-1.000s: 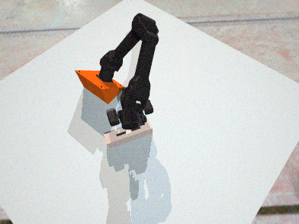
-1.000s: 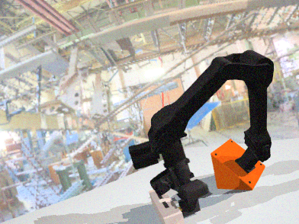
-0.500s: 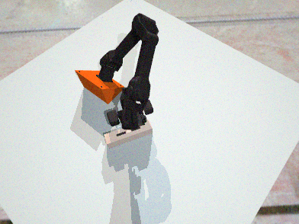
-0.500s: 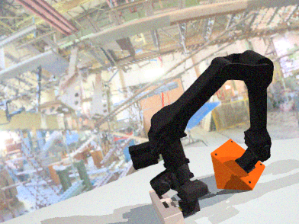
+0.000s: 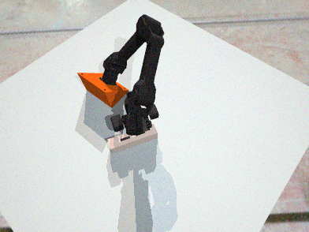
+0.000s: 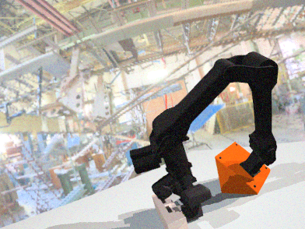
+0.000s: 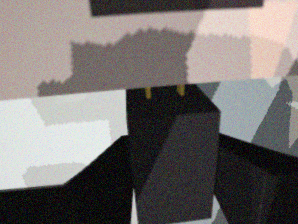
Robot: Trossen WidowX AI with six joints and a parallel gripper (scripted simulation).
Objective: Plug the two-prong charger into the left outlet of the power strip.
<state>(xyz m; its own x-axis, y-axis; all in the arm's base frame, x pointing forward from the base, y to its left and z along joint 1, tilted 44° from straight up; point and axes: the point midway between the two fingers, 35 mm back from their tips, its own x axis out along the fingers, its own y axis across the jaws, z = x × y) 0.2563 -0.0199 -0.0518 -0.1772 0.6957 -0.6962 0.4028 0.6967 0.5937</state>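
The power strip [image 5: 135, 144] [image 6: 172, 219] [image 7: 30, 55] is a pale pinkish block under the gripper. One dark recess in its top [image 5: 124, 139] [image 7: 177, 7] shows; which outlet it is I cannot tell. My gripper [image 5: 135, 127] [image 7: 163, 141] is shut on the black charger [image 7: 177, 165], low over the strip in the top view. Two short gold lengths of its prongs [image 7: 148, 93] [image 7: 181, 90] show in the wrist view, right at the strip's edge; their far ends are hidden there. In the top and exterior views the charger cannot be told apart from the black fingers.
The orange base block [image 5: 103, 88] [image 6: 233, 180], with the arm's foot on it, stands close behind the strip in the top view. The white table top [image 5: 236, 118] lies around both, with grey shadows in front of the strip.
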